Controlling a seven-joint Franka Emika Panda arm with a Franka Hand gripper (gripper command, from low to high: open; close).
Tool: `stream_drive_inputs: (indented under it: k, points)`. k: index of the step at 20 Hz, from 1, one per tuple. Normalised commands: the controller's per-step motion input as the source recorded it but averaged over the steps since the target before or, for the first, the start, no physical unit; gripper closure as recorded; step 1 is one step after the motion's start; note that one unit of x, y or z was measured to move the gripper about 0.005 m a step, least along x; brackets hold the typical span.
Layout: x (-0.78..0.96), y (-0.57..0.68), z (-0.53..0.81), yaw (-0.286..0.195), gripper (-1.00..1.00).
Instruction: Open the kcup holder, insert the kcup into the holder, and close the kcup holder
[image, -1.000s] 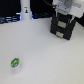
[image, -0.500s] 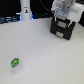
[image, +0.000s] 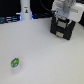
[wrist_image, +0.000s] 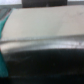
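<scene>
The kcup holder (image: 62, 28) is a black boxy two-tier unit at the far right of the exterior view, and its drawers look closed. My white gripper (image: 65, 12) hangs right over its top, with the fingertips lost against the black box. The kcup (image: 15, 63), a small white pod with a green-and-white top, sits alone on the white table near the front left, far from the gripper. The wrist view is blurred: it shows a grey flat top and a glossy black edge of the kcup holder (wrist_image: 45, 52) very close, and no fingers can be made out.
A tall white bottle-like object (image: 25, 9) stands at the back left of the exterior view in front of a dark backdrop. The white table (image: 42, 50) stretches between the kcup and the holder. A teal patch (wrist_image: 3, 30) shows at one side of the wrist view.
The gripper has shifted only slightly above the holder. The kcup has stayed where it was.
</scene>
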Motion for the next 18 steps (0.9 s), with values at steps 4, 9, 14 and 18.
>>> stream_drive_inputs:
  k: [4,9,14,18]
  points:
    - [0.90,-0.22,0.20,-0.054,1.00]
    - [0.94,-0.25,0.17,-0.061,1.00]
    - [0.95,-0.25,0.13,-0.061,1.00]
    - [0.96,-0.28,0.16,-0.065,1.00]
